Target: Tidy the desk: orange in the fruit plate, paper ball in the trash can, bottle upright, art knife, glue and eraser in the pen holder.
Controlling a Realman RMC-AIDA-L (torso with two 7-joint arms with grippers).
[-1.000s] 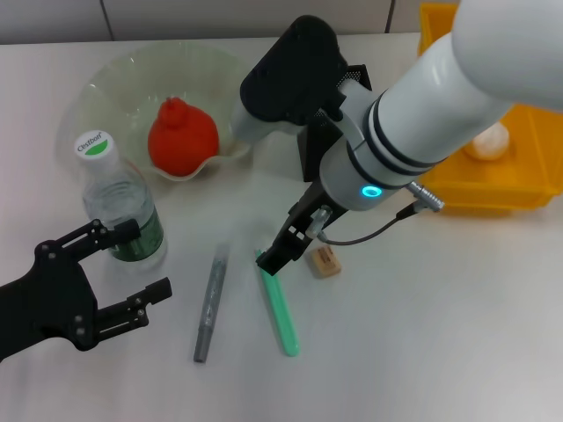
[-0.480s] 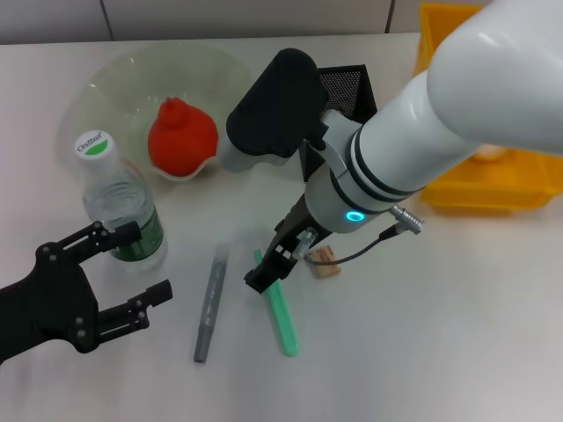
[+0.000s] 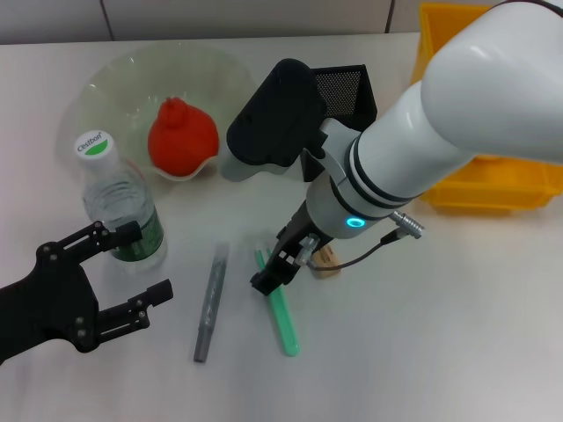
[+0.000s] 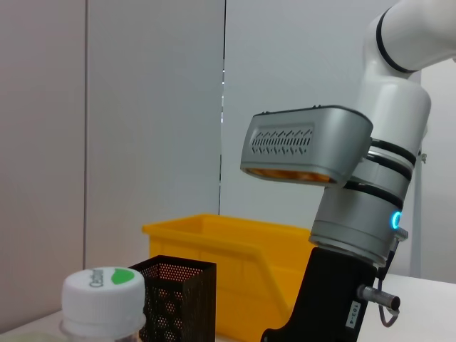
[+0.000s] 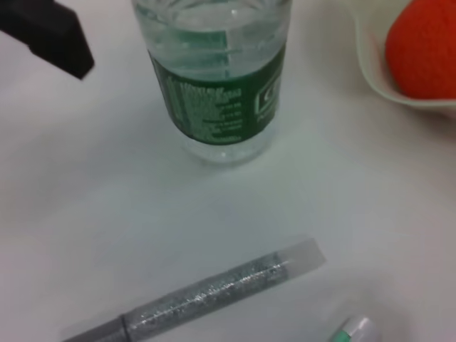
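White tabletop (image 3: 440, 334), plain and matte, fills most of the head view. Grey panelled wall (image 3: 220, 18) runs along its far edge, with dark vertical seams; the same wall (image 4: 142, 107) fills the left wrist view.

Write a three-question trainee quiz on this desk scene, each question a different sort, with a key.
1. True or false: the orange lies in the fruit plate.
2. Multiple choice: the bottle is (A) lying on its side, (B) standing upright with its cap on, (C) inside the trash can.
3. Fill the blank: the right pincer is low over the green ____ lying on the table, close beside the eraser.

Key:
1. True.
2. B. It stands near the left pincer, which is open beside it.
3. Stick. A grey glittery stick lies to its left.
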